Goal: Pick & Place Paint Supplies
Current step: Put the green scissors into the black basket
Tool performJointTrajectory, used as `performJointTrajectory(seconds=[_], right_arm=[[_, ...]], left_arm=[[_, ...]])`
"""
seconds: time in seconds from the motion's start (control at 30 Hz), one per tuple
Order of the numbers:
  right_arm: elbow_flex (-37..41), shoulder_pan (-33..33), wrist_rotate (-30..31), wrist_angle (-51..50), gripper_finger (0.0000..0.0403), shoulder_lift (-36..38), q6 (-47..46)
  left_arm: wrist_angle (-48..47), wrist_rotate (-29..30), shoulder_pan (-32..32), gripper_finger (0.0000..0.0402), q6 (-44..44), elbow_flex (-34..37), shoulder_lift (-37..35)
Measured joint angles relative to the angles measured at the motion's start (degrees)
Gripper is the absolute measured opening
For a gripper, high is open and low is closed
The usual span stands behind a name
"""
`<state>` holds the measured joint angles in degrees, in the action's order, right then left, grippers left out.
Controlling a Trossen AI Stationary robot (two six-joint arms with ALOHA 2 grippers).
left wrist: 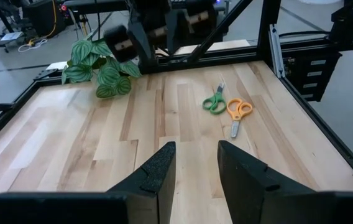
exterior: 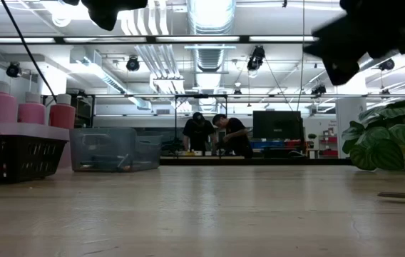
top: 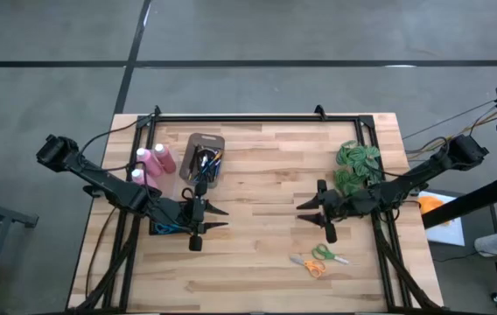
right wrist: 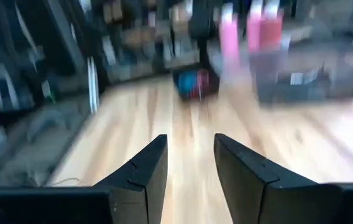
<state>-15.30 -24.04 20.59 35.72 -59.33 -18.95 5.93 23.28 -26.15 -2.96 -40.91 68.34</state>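
Overhead, the pale wooden bench (top: 266,262) carries a green leafy plant (top: 358,164) at its right edge and a clear plastic bin (top: 203,159) of thin paintbrushes (top: 205,164) near its far left corner, with three pink white-capped bottles (top: 154,163) just beside that bin toward the left edge. Left gripper (top: 217,218) and right gripper (top: 306,211) hover mid-bench facing each other, both with fingers apart and holding nothing. Green and orange scissors (top: 318,260) lie near the front edge.

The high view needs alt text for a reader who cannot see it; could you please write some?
Two dark robot arms face each other over a bare wooden table, left gripper and right gripper both open and empty. Behind the left arm: three pink bottles and a clear bin of paintbrushes. By the right arm: a green leafy plant; two scissors in front.
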Motion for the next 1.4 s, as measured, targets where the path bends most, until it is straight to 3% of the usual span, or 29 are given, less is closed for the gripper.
performJointTrajectory(seconds=[0.13, 0.33, 0.47, 0.67, 0.87, 1.4], right_arm=[[-4.35, -1.28, -1.53, -20.06, 0.0130, -0.12, -2.59], [-17.53, -2.87, -3.41, -57.90, 0.0130, -3.59, -23.79], [-24.44, -3.97, -8.64, -70.83, 0.0130, -8.70, -30.41], [-29.43, -5.26, -15.61, -76.28, 0.0130, -17.32, -35.21], [-29.69, -5.22, -23.96, -76.99, 0.0130, -23.99, -41.10], [-29.63, -6.48, -23.63, -75.22, 0.0130, -30.03, -41.27]], left_arm=[[-0.15, 0.01, 0.00, 0.0119, 0.00, 0.00, 0.00], [-0.22, -0.01, 0.00, 0.0119, 0.00, 0.00, 0.00], [-0.22, 0.00, 0.00, 0.0119, -0.01, 0.00, 0.00], [-0.24, 0.01, 0.00, 0.0119, -0.02, 0.00, 0.00], [-0.24, -0.01, 0.00, 0.0119, -0.02, 0.00, 0.00], [-0.24, 0.00, 0.00, 0.0120, -0.04, 0.00, 0.00]])
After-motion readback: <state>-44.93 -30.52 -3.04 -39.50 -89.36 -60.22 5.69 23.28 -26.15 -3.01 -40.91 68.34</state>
